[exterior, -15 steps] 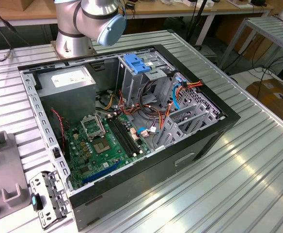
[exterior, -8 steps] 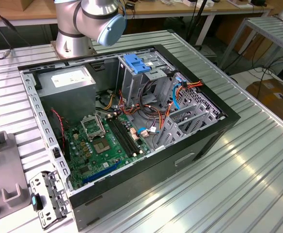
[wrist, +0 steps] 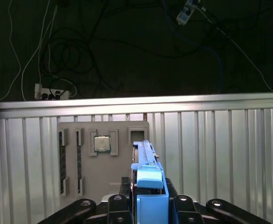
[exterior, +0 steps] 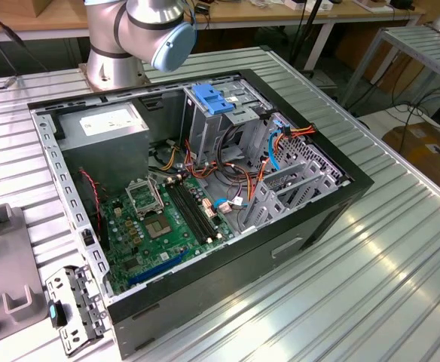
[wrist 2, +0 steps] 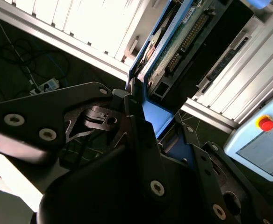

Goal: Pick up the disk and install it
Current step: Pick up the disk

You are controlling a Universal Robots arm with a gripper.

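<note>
One disk [wrist: 148, 184], a black drive in a bright blue carrier, is held on edge in the jaws of the one gripper [wrist: 148, 207]. The jaws are clenched on the carrier from both sides. In the second wrist view the carrier's blue frame runs out from between the black jaw plates, with a green circuit-board face showing beyond. The disk is held above the desk [wrist: 220, 154], clear of its ribbed surface.

Past the disk in the first wrist view lies one grey tray [wrist: 104, 161], close to a desk edge. It carries one square processor chip [wrist: 102, 143] and two long dark strips [wrist: 61, 158] set in narrow slots. On the floor beyond that edge lie two power strips [wrist: 52, 92] among loose cables.

In the exterior view one open computer case [exterior: 280, 256] occupies the middle of the desk. Inside it are:
- one green motherboard [exterior: 167, 226]
- one grey box with a white label [exterior: 107, 124]
- one lighter blue latch [exterior: 212, 98] on the drive cage

One arm [exterior: 152, 23] rises at the desk edge behind the case. One metal bracket [exterior: 73, 309] with a blue tab lies just beside a case corner.
</note>
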